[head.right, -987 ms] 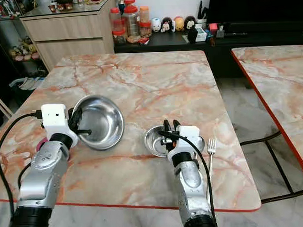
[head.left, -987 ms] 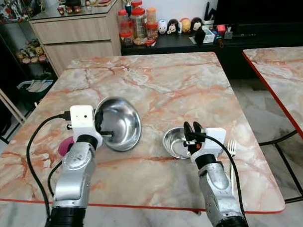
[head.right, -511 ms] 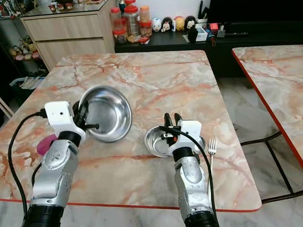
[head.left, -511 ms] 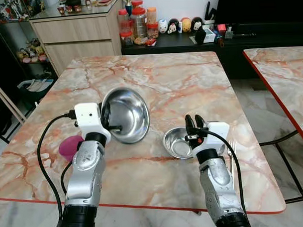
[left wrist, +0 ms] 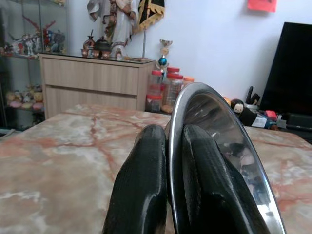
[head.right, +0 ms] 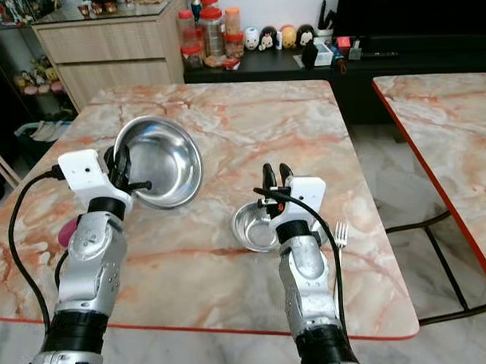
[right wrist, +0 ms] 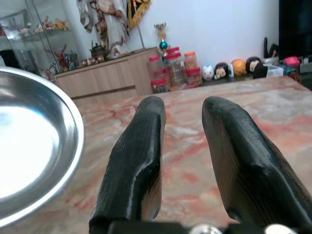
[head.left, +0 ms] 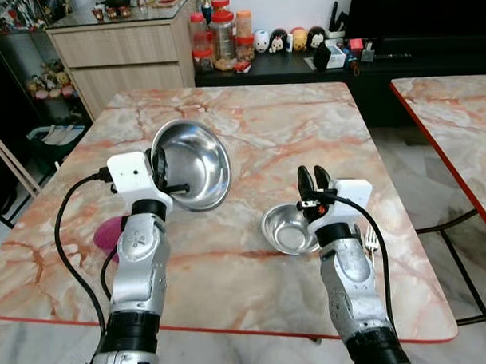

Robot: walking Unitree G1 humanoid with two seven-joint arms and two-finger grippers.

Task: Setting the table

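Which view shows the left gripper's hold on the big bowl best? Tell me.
Left wrist view: the two fingers pinch the big bowl's rim, one each side. The eye views show the left gripper holding the bowl tilted above the table.

The room is bright with even, soft light; the head views are sharp, without motion blur; shadows on the surface (head.left: pixel 289 132) are weak. The big steel bowl (head.left: pixel 196 163) shows white glare inside, and its rim shines in the left wrist view. In both wrist views the black fingers (right wrist: pixel 134 161) are near and slightly soft; the white wall behind is bright.
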